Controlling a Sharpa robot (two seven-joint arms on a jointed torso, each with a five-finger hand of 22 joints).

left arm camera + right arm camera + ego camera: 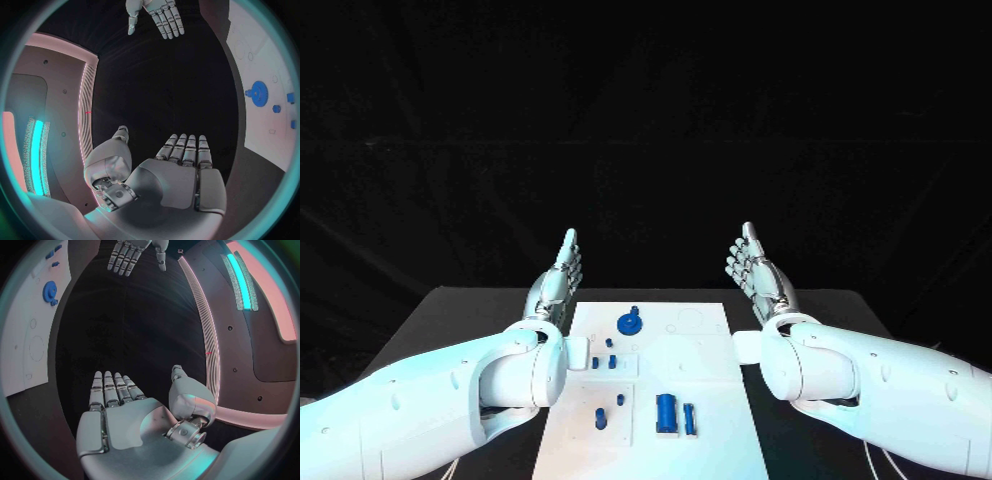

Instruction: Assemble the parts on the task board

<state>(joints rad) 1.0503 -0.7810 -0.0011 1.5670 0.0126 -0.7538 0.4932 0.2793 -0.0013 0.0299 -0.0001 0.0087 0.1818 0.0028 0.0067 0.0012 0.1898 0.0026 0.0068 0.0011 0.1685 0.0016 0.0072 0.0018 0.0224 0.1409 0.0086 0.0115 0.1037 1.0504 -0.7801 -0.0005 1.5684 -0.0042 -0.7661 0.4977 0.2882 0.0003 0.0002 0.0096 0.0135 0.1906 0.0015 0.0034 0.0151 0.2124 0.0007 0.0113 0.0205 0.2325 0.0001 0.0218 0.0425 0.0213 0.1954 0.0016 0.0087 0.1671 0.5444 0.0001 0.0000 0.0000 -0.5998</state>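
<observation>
The white task board (689, 350) lies in the middle of the black table. On it are a blue gear (630, 322) near the far end, small blue pegs (604, 358) at its left side, and two blue cylinders (676, 414) nearer me. My left hand (557, 283) is raised beside the board's left edge, fingers straight and apart, holding nothing. My right hand (757, 271) is raised beside the right edge, likewise flat and empty. The left wrist view shows the left hand's palm (178, 180), the gear (257, 91) and the right hand (156, 16). The right wrist view shows the right hand's palm (125, 425), the gear (50, 291) and the left hand (132, 252).
The black table (459, 315) extends past both sides of the board. My white forearms (430, 395) cover the near corners of the table on each side.
</observation>
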